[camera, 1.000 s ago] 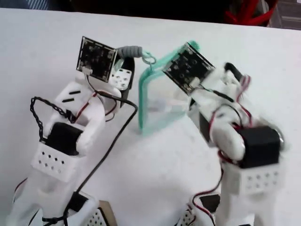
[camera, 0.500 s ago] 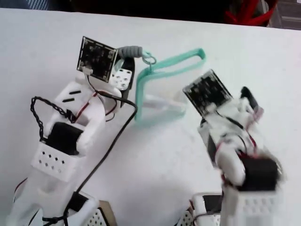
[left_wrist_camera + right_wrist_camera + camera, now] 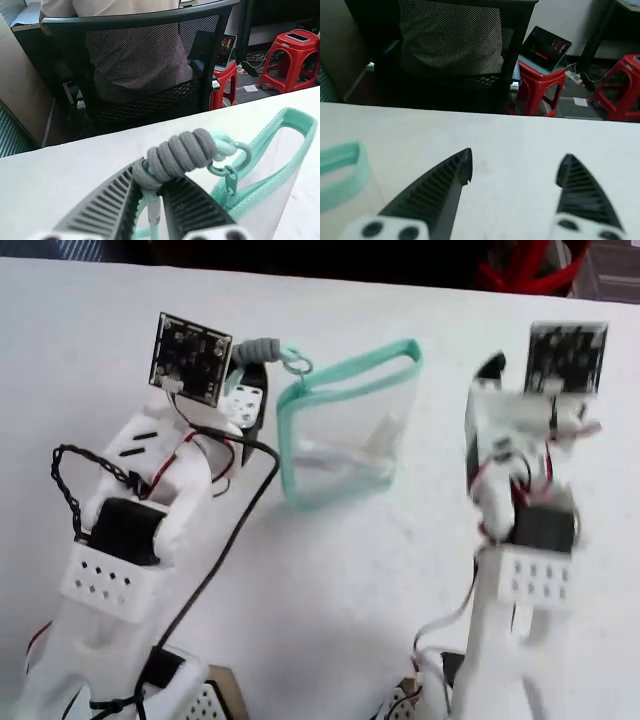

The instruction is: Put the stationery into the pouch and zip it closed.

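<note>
The left gripper (image 3: 150, 185) is clamped on the grey cord pull (image 3: 180, 152) of the clear, teal-edged pouch (image 3: 350, 410) just beside it. Pale shapes (image 3: 340, 453), too blurred to name, show through its wall. The right gripper (image 3: 515, 167) gapes wide, apart from the pouch.

White table (image 3: 330, 590); behind it a black mesh chair (image 3: 150, 100) and red stools (image 3: 295, 55)

Inside the pouch (image 3: 350, 430), toward 12 o'clock on the table: pale shapes behind the clear wall, too blurred to name as stationery. Cannot tell whether zipped along the teal rim. Cut off by the picture's edge in both wrist views. From above, at 9 o'clock of the pouch, left gripper (image 3: 252, 380) half covered by its camera board (image 3: 190, 358), tips buried under the pinched grey pull cord (image 3: 175, 155). At 3 o'clock, right gripper (image 3: 490, 375): one dark tip, rest behind the arm.
</note>
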